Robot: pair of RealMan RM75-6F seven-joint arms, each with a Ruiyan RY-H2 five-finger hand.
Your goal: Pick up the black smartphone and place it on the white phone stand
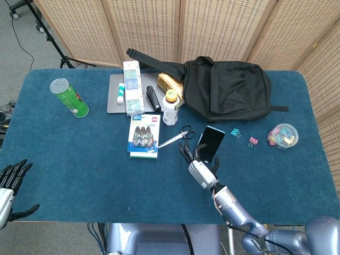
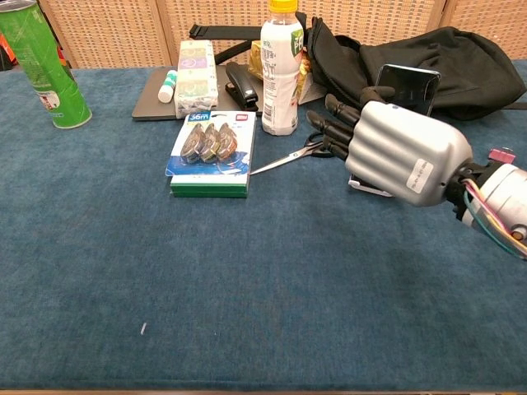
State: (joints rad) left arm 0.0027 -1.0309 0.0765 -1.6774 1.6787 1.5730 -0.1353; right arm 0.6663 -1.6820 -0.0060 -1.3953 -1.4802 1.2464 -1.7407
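Note:
The black smartphone stands propped and tilted back, its top edge showing above my right hand in the chest view. A sliver of the white phone stand shows under the hand; the rest of it is hidden. My right hand is just in front of the phone with its fingers stretched out and spread, holding nothing. Its thumb is close beside the phone's lower right edge. My left hand hangs off the table's front left corner, fingers apart and empty.
Scissors lie just left of the phone, next to a tape pack and a bottle. A black backpack lies behind. Binder clips and a clip tub sit to the right, a green can far left.

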